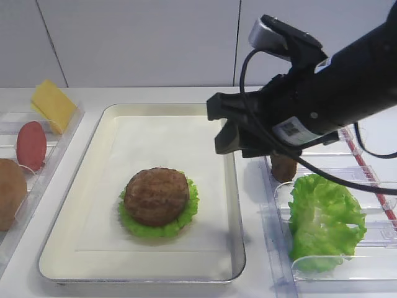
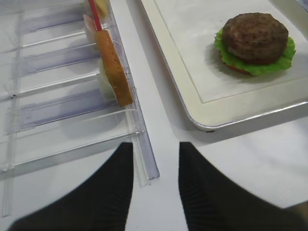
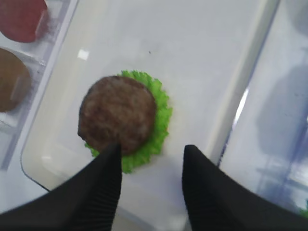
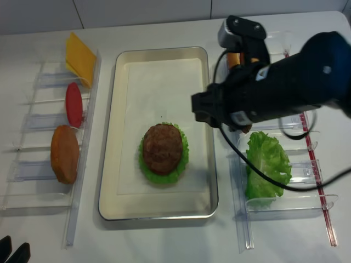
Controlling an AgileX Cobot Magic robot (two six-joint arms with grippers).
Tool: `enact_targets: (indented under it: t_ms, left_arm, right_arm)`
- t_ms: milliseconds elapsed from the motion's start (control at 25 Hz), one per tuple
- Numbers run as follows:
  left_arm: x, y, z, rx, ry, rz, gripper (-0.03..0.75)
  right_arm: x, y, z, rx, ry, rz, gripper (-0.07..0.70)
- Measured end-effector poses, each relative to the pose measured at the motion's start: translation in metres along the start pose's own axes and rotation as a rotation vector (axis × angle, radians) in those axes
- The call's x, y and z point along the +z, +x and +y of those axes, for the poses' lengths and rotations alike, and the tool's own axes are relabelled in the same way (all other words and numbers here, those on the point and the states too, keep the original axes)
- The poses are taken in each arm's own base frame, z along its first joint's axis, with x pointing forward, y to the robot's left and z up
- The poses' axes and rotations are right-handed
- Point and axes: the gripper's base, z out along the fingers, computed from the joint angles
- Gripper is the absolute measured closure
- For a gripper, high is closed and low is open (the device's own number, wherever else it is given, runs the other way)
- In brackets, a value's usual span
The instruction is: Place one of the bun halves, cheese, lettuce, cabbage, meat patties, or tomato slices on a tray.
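Note:
A dark-brown meat patty (image 1: 156, 194) lies on a ruffled lettuce (image 1: 186, 214) leaf in the cream tray (image 1: 232, 205), near its front middle. My right gripper (image 1: 226, 121) hangs open and empty above the tray's right rim; in the right wrist view its fingertips (image 3: 114, 149) frame bare liner just right of the patty (image 3: 118, 113). My left gripper (image 2: 154, 149) is open over the table by the left rack's near end, holding nothing. It shows only as black tips at the bottom-left corner (image 4: 13, 253).
The left clear rack (image 4: 82, 181) holds a yellow cheese (image 4: 80, 57) slice, a red tomato slice (image 4: 73, 104) and a bun half (image 4: 64, 153) on edge. The right rack (image 4: 241, 219) holds a big lettuce leaf (image 4: 266, 167) and a second patty (image 1: 283, 167) under my arm.

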Motion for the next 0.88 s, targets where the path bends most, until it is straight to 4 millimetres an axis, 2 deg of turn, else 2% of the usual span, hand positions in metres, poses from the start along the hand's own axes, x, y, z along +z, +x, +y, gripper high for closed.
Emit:
enact_targets:
  t_ms: [120,320,440,600,880]
  left_arm:
    - [0.000,0.000,0.000,0.000,0.000,0.000,0.491]
    - [0.000,0.000,0.000,0.000,0.000,0.000,0.491]
    - [0.000,0.000,0.000,0.000,0.000,0.000,0.491]
    - [0.000,0.000,0.000,0.000,0.000,0.000,0.491]
    - [0.000,0.000,0.000,0.000,0.000,0.000,0.491]
  right_arm:
    - [-0.019,0.009,-0.003,-0.036,0.091,0.059,0.306]
    - [-0.064,0.017,-0.011,-0.111,0.327,0.154,0.305]
    - [-0.087,0.025,-0.014,-0.130,0.412,0.204,0.306]
    - [-0.109,0.036,-0.015,-0.142,0.460,0.233,0.305]
    - [-0.151,0.051,-0.009,-0.193,0.430,0.109,0.306]
